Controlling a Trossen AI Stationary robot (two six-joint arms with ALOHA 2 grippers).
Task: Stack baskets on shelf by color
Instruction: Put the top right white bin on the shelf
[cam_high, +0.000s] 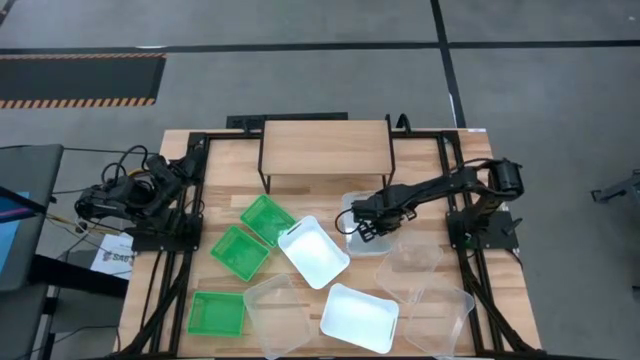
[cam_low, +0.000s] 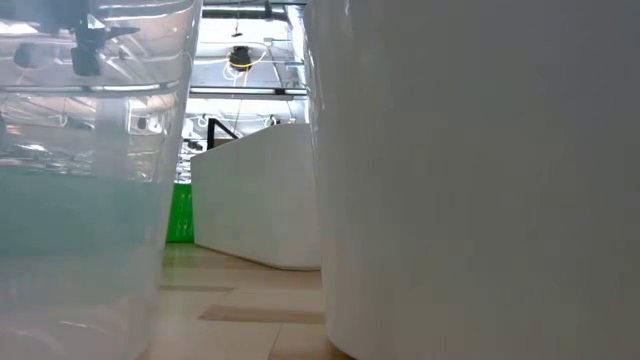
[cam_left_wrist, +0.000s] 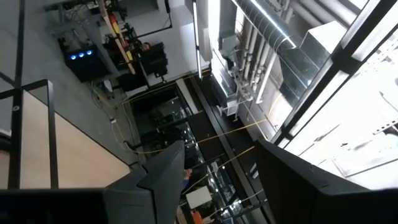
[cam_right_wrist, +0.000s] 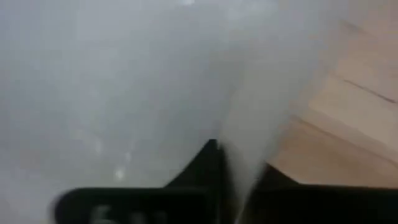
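**High view: right tool at a white basket beside the shelf**

High view: the right tool (cam_high: 366, 226) sits low over a white basket (cam_high: 352, 212) just in front of the shelf's (cam_high: 325, 146) right legs. I judge this to be the pick-up step; nothing stands on the shelf yet. Two more white baskets (cam_high: 314, 251) (cam_high: 359, 318), three green baskets (cam_high: 267, 219) and three clear baskets (cam_high: 409, 260) lie spread on the bench (cam_high: 222, 160) in front of the shelf. The left tool (cam_high: 92, 203) waits well left of the shelf, over the bench's left rail.

Low view: a clear tub wall (cam_low: 90, 170) and a white one (cam_low: 480, 170) fill the frame; the left tool shows dark through the clear one.

Left wrist view: its fingers (cam_left_wrist: 163, 177) stand apart, holding nothing, aimed at the room.

Right wrist view: one finger (cam_right_wrist: 202, 163) lies on each side of the white wall, so it straddles the rim; whether it pinches I cannot tell.

Next calls for a firm pinch, then a lift clearing the shelf's top edge. The neighbouring clear basket is the nearest obstacle.
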